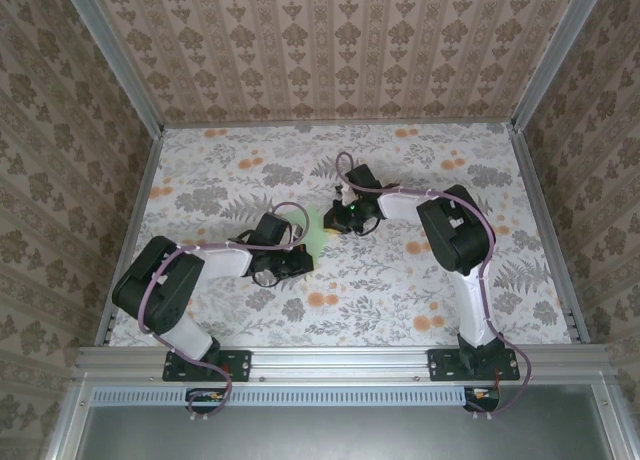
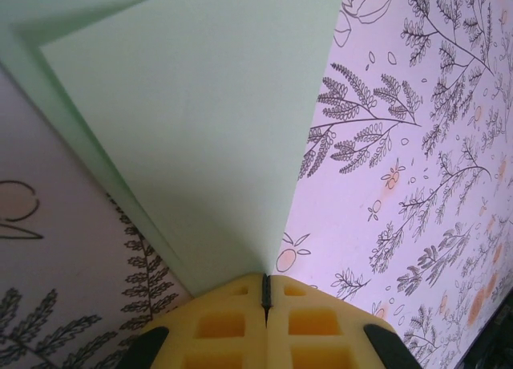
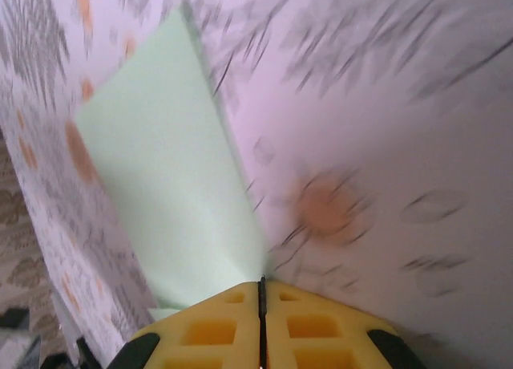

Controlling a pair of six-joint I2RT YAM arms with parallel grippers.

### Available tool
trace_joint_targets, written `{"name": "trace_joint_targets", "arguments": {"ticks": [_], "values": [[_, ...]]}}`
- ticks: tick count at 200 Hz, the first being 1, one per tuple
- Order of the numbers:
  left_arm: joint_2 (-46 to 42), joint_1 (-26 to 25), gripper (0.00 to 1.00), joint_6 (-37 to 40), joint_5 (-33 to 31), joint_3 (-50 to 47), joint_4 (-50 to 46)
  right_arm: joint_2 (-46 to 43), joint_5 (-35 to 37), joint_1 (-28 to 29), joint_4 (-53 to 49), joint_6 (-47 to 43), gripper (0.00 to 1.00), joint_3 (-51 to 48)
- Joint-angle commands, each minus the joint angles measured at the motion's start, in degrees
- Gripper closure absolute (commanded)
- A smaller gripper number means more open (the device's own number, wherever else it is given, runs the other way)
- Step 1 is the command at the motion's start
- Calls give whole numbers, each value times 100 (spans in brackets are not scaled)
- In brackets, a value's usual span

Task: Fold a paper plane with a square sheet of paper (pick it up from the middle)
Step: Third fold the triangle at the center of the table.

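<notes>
The left fingers, made of yellow moulded blocks, are clenched together with the thin pale mint-green square sheet of paper pinched in their seam. In the left wrist view the sheet fans out from that pinch, and a second folded layer shows along its left side. The sheet sits near the middle of the desk, over the orange-and-grey floral tablecloth, between the two arms. From the right, the right fingers are nearly shut and moving over the sheet at its opposite edge, though the right wrist view is blurred.
</notes>
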Motion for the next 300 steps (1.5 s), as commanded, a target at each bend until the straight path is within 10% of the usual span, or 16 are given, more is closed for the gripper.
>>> {"name": "trace_joint_targets", "arguments": {"ticks": [1,166,300], "values": [[37,26,100,24,-176,-301,-1024,104,759,-241,-353,-164,90,211],[-136,26,99,514,-121,173,-1230,-671,-38,949,722,634,88,-1021],[-812,-72,97,896,248,58,-1734,-720,1436,768,-58,715,89,-1437]]}}
